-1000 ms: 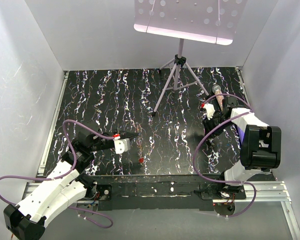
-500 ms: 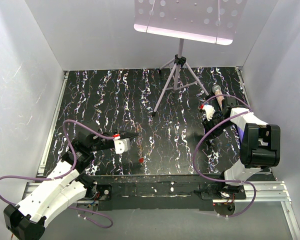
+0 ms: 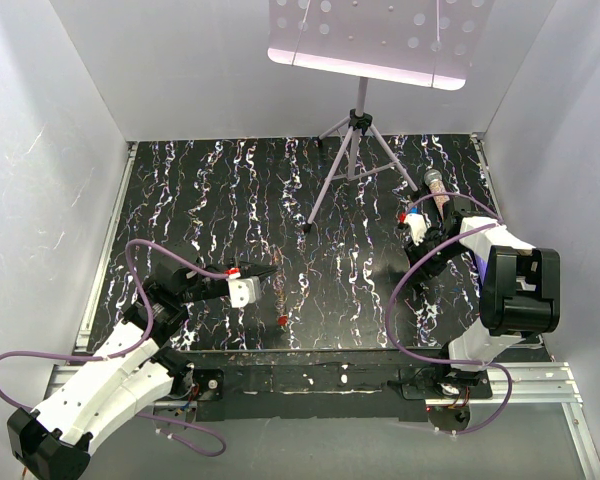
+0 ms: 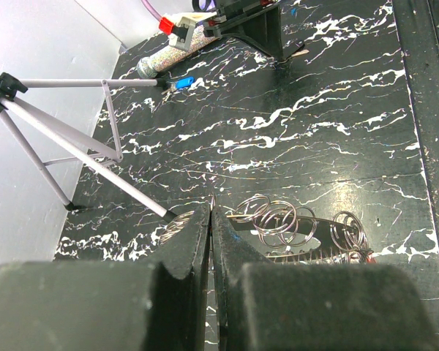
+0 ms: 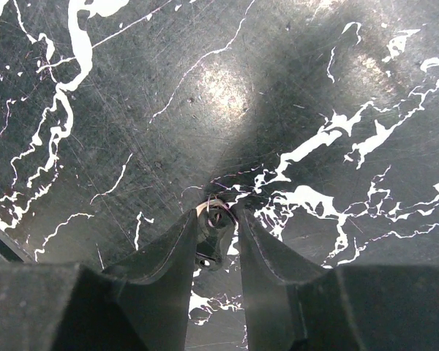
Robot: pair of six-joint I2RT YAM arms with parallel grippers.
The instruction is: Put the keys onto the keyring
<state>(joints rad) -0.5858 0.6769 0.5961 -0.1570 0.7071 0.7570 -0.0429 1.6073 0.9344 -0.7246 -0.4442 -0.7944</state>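
From the top external camera, the left tool (image 3: 268, 271) was pressed together well above the black marbled worktop (image 3: 210, 200). The keyring (image 3: 278, 294) hung from its tip as a thin strand with a red piece at the bottom. The right tool (image 3: 414, 226) was down at the worktop's far right, just beside a glittery microphone (image 3: 434, 186) and near a tripod (image 3: 345, 160).

In the left wrist view, the fingers (image 4: 194, 241) were closed tight against each other, pinching the keyring's wire. Its silver coils (image 4: 278, 219) looped just beyond and below them. A blue-headed key (image 4: 184, 82) lay on the worktop far off, near the microphone.

In the right wrist view, the right tool's jaws were narrowed to a slim gap, tips at the surface. They were closing around a small dark key (image 5: 215, 232), or so it appeared, since shadow hid most of its shape.
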